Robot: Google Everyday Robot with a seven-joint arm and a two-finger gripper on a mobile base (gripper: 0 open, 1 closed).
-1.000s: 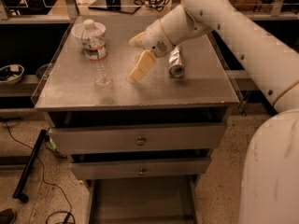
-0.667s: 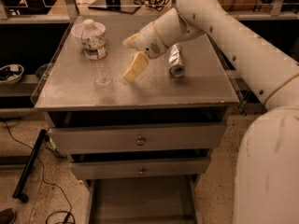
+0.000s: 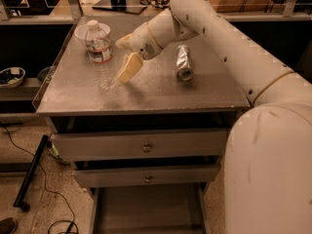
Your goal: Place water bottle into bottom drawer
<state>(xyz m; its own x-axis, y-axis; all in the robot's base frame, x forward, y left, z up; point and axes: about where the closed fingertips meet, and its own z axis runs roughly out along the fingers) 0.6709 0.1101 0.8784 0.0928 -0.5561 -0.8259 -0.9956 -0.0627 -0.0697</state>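
The water bottle [image 3: 99,56] stands upright on the left part of the grey table top [image 3: 146,94]; it is clear with a white cap and a white-and-red label. My gripper [image 3: 120,60] is open just to the right of the bottle, its tan fingers [image 3: 127,69] pointing left toward it and close to its side. It holds nothing. The bottom drawer [image 3: 146,208] is pulled out at the foot of the cabinet, and its flat grey floor shows bare.
A silver can [image 3: 183,62] lies on its side to the right of the gripper. A white bowl [image 3: 81,31] sits behind the bottle. The two upper drawers [image 3: 146,147] with round knobs are nearly closed. Cables and a black bar [image 3: 30,174] lie on the floor at left.
The gripper has moved left across the table top, closing the gap to the bottle. The bottle and the can have not moved.
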